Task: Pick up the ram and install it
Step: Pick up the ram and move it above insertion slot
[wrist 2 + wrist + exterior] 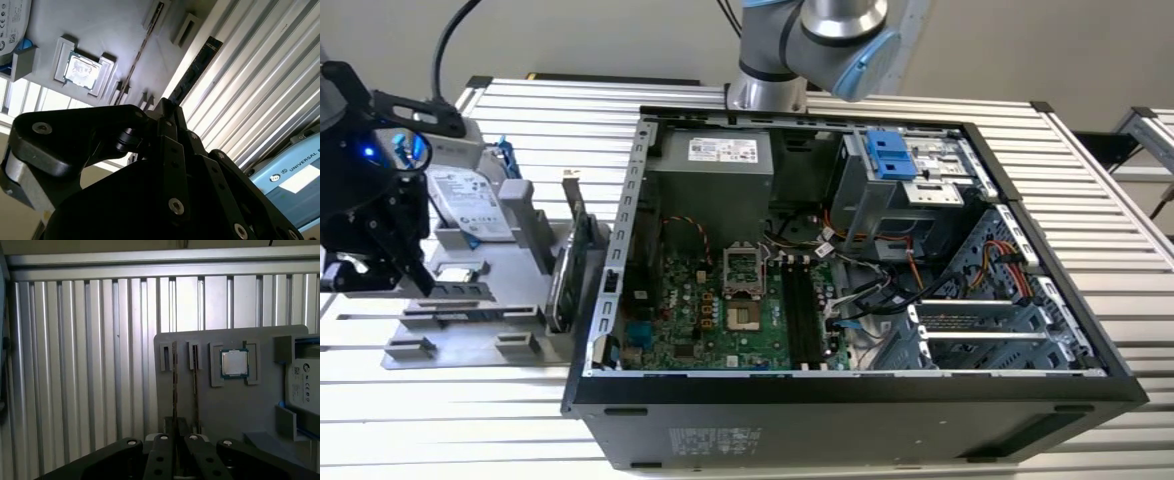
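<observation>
My black two-finger gripper (pixel 180 426) is clamped on the ram (pixel 194 70), a long, narrow, dark circuit-board stick. In both wrist views my fingers (pixel 164 455) are drawn close together, and the near part of the stick disappears between their tips. The ram stands on edge and runs straight out past my fingertips. In the second wrist view it lies along the holder's outer edge, over the table slats, beside the small slotted block (pixel 186 27) at that edge rather than in it, so it looks lifted clear.

Below me is the flat grey moulded holder (pixel 225 410). Near its middle a square silver processor chip (pixel 234 363) sits in a recess. Between that chip and the ram, a thin card (pixel 195 390) stands on edge in its own slotted block. Towards the holder's opposite edge lies a silver hard drive with a pale label in a blue frame (pixel 460 205).

In the exterior view I hang over the end of the holder at the exterior view's left. The holder rests on a slatted aluminium table (pixel 454 420), and its other end is just beside an open black computer case (pixel 854 405) lying on its side. Inside the case is a green motherboard (pixel 694 320) with long black memory slots (pixel 802 310) running beside the processor socket. The ram is well apart from those slots
</observation>
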{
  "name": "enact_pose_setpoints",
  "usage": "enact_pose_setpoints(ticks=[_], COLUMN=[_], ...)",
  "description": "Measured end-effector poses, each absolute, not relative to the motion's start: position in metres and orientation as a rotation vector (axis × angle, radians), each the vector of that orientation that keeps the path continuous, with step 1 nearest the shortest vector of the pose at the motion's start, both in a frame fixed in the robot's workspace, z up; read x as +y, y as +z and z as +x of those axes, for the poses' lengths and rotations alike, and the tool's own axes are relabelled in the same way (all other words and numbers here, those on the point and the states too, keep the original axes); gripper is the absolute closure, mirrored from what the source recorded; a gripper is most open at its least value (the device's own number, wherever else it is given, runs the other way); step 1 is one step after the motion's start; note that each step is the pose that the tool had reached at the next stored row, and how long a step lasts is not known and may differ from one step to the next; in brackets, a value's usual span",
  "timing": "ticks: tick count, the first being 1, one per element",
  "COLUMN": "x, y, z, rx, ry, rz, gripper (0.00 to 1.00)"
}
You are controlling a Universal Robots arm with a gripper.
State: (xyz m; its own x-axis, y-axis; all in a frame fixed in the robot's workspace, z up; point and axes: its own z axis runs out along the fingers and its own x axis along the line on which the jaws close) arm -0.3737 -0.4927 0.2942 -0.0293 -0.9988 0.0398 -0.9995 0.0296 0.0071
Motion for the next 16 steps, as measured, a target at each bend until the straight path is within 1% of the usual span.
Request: enact_pose_setpoints(ticks=[16], x=[-0.492], y=[0.318], z=[-0.374], rx=[-2.227], ry=[0.040], rz=[2.163], gripper=[1.00])
